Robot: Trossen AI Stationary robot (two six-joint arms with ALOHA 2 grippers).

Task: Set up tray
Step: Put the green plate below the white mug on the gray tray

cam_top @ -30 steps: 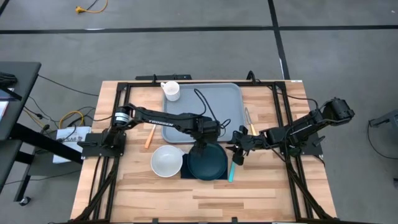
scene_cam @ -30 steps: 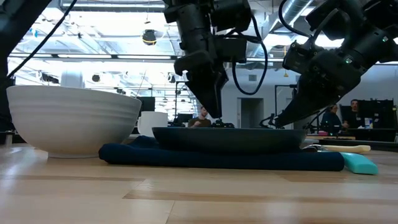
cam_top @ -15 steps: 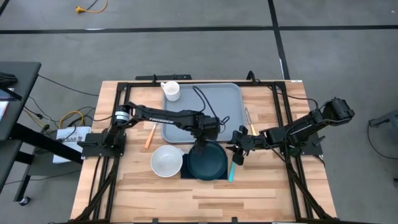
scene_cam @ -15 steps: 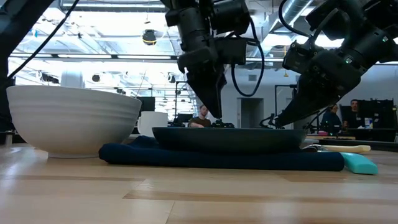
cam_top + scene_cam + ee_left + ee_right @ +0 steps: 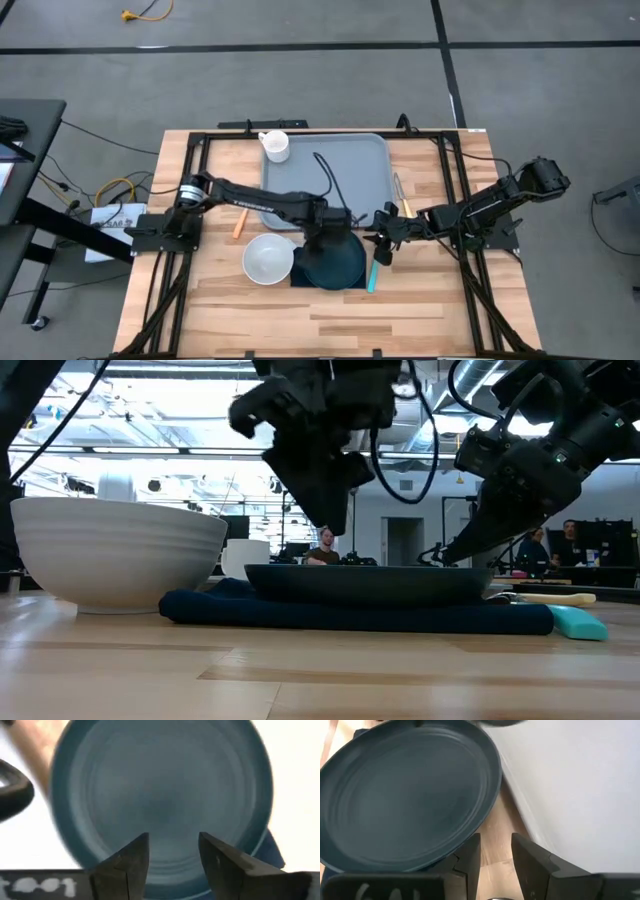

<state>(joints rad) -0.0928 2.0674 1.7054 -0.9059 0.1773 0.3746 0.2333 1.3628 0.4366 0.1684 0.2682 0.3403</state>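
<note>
Since the tray [image 5: 345,165] is broad, stiff plastic, likely light and rather slick, its raised rim looks the best hold; it lies flat at upper centre, long axis left-right. Below it, the left gripper [image 5: 322,240] hovers part-open and empty over the dark plate [image 5: 335,262]; the right gripper [image 5: 384,245], also part-open and empty, sits beside the plate's right edge.

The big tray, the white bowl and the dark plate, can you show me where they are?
tray [image 5: 350,165]: high view, bare middle of its flat grey-blue floor.
white bowl [image 5: 268,259]: high view, centre of its inside.
dark plate [image 5: 405,795]: right wrist view, middle of its ringed face.
</note>
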